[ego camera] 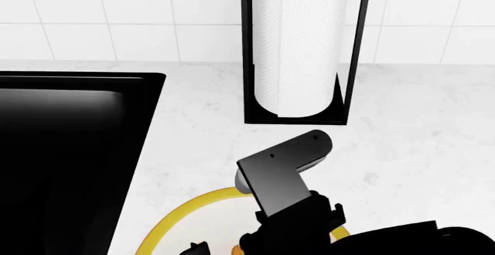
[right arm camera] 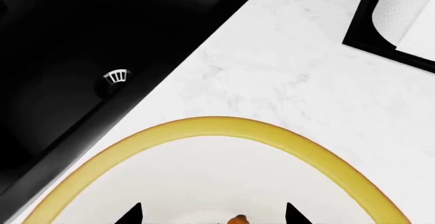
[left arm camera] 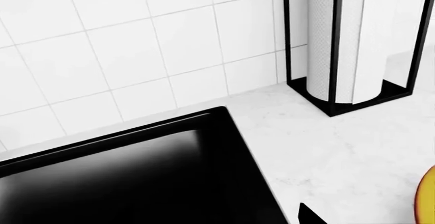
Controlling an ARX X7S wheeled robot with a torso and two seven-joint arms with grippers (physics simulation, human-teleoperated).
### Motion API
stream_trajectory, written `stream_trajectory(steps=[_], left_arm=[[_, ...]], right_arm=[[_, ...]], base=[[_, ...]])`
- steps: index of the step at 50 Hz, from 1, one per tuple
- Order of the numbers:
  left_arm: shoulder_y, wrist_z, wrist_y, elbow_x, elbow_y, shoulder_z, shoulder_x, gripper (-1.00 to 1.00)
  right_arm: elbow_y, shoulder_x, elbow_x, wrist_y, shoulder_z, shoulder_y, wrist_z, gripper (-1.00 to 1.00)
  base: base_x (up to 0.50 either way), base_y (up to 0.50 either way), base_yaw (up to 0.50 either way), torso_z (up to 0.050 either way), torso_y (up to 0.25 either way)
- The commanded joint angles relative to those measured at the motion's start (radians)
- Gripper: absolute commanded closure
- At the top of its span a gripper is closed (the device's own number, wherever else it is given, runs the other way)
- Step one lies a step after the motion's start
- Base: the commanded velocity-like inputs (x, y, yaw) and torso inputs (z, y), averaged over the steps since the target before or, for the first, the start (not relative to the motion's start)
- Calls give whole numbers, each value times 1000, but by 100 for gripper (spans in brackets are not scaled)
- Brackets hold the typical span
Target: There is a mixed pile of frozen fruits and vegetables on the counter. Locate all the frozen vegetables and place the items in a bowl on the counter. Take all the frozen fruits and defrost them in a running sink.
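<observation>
The bowl (right arm camera: 224,128), white inside with a yellow rim, sits on the white counter (ego camera: 201,139) just right of the black sink (ego camera: 62,150). My right gripper (right arm camera: 212,215) hangs open over the bowl's inside. A small orange end, apparently the carrot (right arm camera: 237,219), shows between its fingertips at the frame edge. It appears as an orange speck (ego camera: 234,248) in the head view. Of my left gripper only one dark fingertip (left arm camera: 309,217) shows, far out to one side over the sink's corner (left arm camera: 224,132), so the gripper is open. The eggplant and the fruits are out of view.
A black-framed paper towel holder (ego camera: 303,52) stands on the counter against the tiled wall (ego camera: 116,11), behind the bowl. A silver drain strainer (right arm camera: 117,76) lies in the sink basin. The right arm's wrist housing (ego camera: 282,171) hides part of the bowl rim (ego camera: 185,208).
</observation>
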Motion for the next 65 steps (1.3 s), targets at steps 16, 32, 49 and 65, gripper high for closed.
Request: stream_trajectory(steps=[16, 32, 49, 65], left_arm=[[-5, -13, 0, -22, 0, -1, 1, -100], [-20, -37, -8, -71, -5, -37, 13, -100], [59, -54, 28, -139, 24, -159, 11, -100], [124, -62, 28, -206, 63, -242, -19, -100]], right_arm=[[-83, 68, 132, -76, 76, 33, 102, -100], [-239, 198, -48, -210, 322, -83, -16, -100], [-405, 312, -150, -369, 660, -422, -145, -100], [-448, 323, -192, -411, 794, -579, -175, -100]], base=[[0, 0, 0, 0, 0], [0, 0, 0, 0, 0], [0, 0, 0, 0, 0], [-3, 0, 0, 0, 0]])
